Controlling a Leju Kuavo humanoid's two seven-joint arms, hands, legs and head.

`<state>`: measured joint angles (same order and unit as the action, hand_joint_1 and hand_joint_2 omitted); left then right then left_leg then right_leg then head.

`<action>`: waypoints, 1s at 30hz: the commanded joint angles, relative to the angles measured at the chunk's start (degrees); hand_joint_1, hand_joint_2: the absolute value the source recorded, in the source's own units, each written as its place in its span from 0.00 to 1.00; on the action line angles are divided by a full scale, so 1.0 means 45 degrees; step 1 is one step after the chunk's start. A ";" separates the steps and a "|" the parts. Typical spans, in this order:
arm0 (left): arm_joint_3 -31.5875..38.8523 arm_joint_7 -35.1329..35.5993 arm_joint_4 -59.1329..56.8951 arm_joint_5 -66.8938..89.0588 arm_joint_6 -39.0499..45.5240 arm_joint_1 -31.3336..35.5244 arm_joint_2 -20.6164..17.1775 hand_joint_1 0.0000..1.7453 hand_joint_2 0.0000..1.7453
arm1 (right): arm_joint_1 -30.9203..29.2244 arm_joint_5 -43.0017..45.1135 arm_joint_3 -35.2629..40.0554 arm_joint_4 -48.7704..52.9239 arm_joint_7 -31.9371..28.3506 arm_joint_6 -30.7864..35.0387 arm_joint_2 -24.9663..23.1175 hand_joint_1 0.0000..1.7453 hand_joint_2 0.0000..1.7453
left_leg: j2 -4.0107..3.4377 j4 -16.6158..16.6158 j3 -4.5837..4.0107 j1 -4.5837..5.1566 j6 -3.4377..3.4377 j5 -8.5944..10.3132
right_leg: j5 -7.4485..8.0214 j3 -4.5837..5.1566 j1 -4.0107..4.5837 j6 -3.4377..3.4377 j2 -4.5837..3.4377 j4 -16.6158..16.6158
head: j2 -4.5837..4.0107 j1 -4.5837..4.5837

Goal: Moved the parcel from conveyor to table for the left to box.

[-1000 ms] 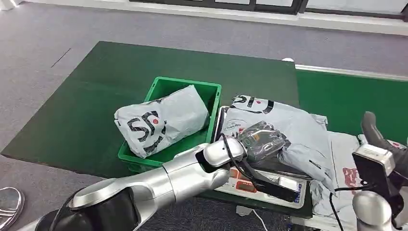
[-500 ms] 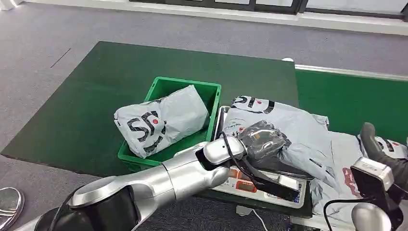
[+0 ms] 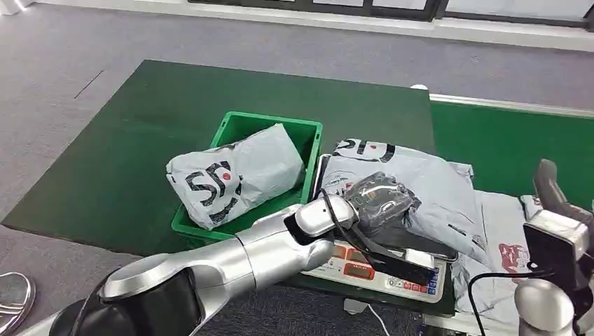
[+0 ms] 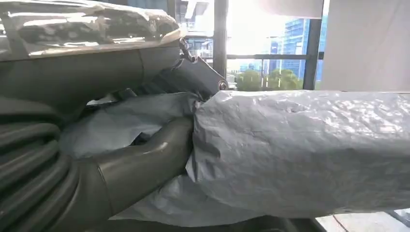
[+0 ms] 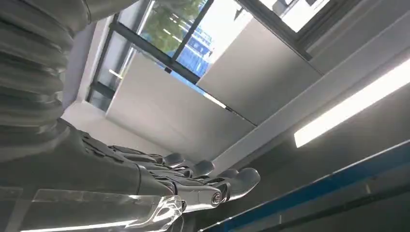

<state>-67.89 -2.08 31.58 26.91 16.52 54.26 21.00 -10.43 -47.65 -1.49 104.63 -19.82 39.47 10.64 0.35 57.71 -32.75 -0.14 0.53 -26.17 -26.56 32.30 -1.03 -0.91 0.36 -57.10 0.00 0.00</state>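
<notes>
Green crate [image 3: 308, 133] on the dark green worktop [image 3: 140, 140] holds a grey bagged package [image 3: 235, 173], right beside a scale [image 3: 382, 273]. More grey bags [image 3: 501, 245] lie toward the conveyor [image 3: 511, 140]. The parcel [image 3: 427, 185], grey, lies on the scale; left hand [image 3: 378, 203] clamps its near edge, thumb and fingers [image 4: 145, 159] wrapped into the plastic. Right hand [image 5: 193, 181] raised at the conveyor side, fingers stretched out, holding nothing.
</notes>
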 commanded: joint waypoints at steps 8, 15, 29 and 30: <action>-0.1315 0.0104 -0.0197 -0.0408 0.0010 0.0784 -0.0223 1.00 1.00 | 0.0421 -0.0125 -0.0540 0.0000 -0.0156 0.0117 -0.0387 0.00 1.00 | -0.0003 0.0005 -0.0033 -0.0010 0.0002 0.0010 | 0.0014 0.0030 0.0013 0.0017 -0.0002 0.0007 | 0.0000 0.0000; -0.1272 -0.0047 -0.0659 -0.0029 0.0395 0.0802 -0.0223 1.00 1.00 | 0.1061 -0.0024 -0.0835 0.0565 -0.0725 0.0117 -0.0884 0.00 1.00 | -0.0009 -0.0012 -0.0018 -0.0012 0.0007 0.0010 | 0.0016 0.0018 0.0013 0.0019 -0.0008 0.0020 | 0.0000 0.0000; -0.0664 -0.0371 -0.1123 -0.0053 0.0507 0.0957 -0.0223 1.00 1.00 | -0.0360 -0.0081 -0.0350 -0.0597 -0.0393 0.0117 -0.0821 0.00 1.00 | -0.0060 -0.0001 -0.0030 -0.0003 0.0002 0.0006 | 0.0026 0.0042 0.0005 0.0014 -0.0058 0.0004 | 0.0000 0.0005; -0.0605 -0.0417 -0.1212 0.0007 0.0548 0.0947 -0.0223 1.00 1.00 | -0.0524 -0.0071 -0.0386 -0.0654 -0.0559 0.0117 -0.1044 0.00 1.00 | -0.0050 0.0000 -0.0024 -0.0006 0.0002 0.0002 | 0.0021 0.0030 0.0008 0.0012 -0.0049 0.0006 | 0.0000 0.0000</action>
<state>-70.55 -3.65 30.36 26.14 18.69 56.07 21.03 -7.71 -48.52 -3.37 106.92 -21.40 40.13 8.90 0.34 57.71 -32.85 -0.14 0.53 -26.16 -26.55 32.36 -1.03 -0.92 0.35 -57.10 0.00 0.00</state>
